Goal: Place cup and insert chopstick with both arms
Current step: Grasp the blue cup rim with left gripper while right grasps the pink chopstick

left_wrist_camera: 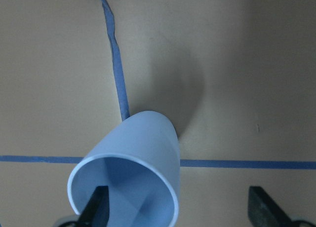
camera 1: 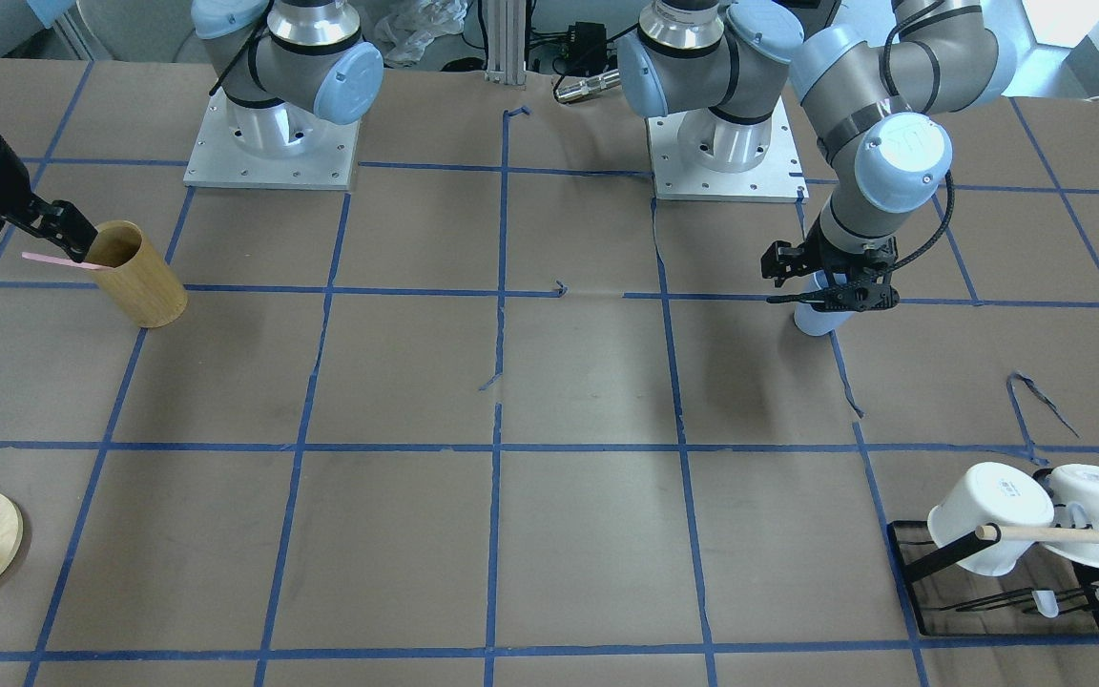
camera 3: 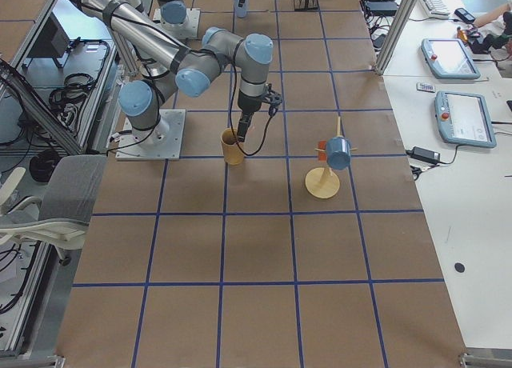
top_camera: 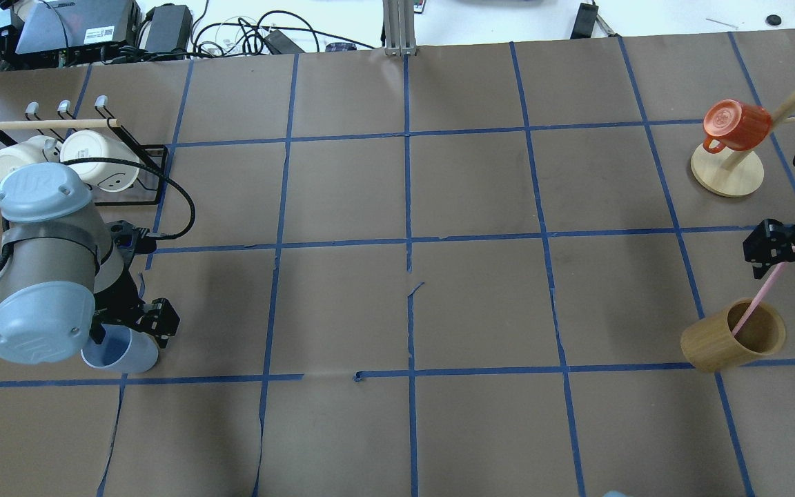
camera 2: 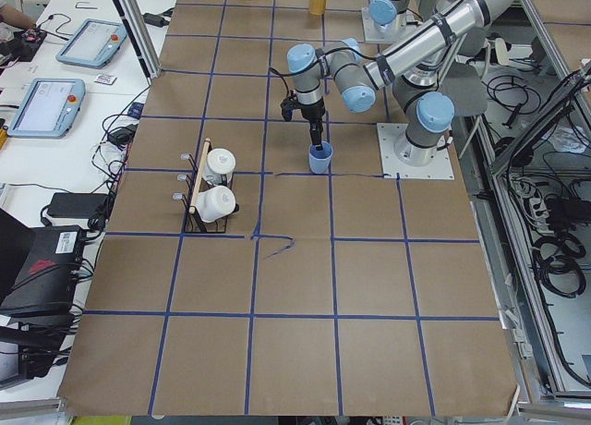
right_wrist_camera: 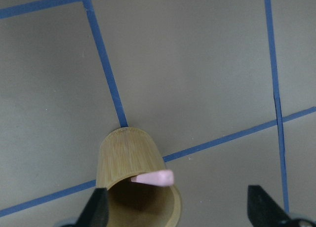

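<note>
The pale-blue cup (left_wrist_camera: 133,158) stands upright on the table, also in the front view (camera 1: 815,318) and the overhead view (top_camera: 121,351). My left gripper (left_wrist_camera: 177,212) is open right over it, with one finger inside the rim and the other well outside. The pink chopstick (top_camera: 756,304) leans in the tan wooden holder (top_camera: 729,338), its top end (right_wrist_camera: 153,177) between the spread fingers of my right gripper (right_wrist_camera: 177,212). That gripper is open just above the holder (camera 1: 139,277).
A black rack with two white mugs (top_camera: 66,152) and a light-wood rod stands beyond the left arm. A wooden mug tree with an orange mug (top_camera: 735,124) stands beyond the right gripper. Blue tape lines cross the brown table.
</note>
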### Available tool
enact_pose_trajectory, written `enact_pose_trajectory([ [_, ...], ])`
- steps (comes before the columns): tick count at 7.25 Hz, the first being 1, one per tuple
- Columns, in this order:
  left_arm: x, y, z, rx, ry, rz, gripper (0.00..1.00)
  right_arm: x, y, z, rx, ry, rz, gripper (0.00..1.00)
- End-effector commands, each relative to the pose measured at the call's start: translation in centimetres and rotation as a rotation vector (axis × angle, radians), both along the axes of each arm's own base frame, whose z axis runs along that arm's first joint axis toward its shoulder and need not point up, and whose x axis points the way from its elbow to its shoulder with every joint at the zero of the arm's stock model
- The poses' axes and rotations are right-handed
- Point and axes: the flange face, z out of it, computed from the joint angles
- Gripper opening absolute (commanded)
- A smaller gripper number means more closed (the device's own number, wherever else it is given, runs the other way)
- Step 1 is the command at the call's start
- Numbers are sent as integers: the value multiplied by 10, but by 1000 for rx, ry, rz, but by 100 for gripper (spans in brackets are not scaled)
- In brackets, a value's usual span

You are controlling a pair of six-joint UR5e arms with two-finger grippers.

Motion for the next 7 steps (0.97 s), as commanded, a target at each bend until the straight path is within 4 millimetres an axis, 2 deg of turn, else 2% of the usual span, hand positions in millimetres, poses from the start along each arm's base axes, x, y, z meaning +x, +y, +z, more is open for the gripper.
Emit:
enact_pose_trajectory([
  [1,-2,4,-7,13,11,10,43,4,2,-7,-21,-16,2,91],
  [2,-1,3,-8,11,8,11,24,4,0,-3,-34,-12,1,59],
  [3,-1,2,-8,9,8,11,5,3,-5,1,-82,-11,0,53],
  [4,0,0,-6,3,6,11,0,8,-9,2,-128,-60,-2,50],
  [5,1,-3,-4,-4,1,9,0,9,-9,3,-130,-60,-2,41],
  [7,5,-18,17,-35,-22,23,0,4,-13,18,-148,-39,0,41],
])
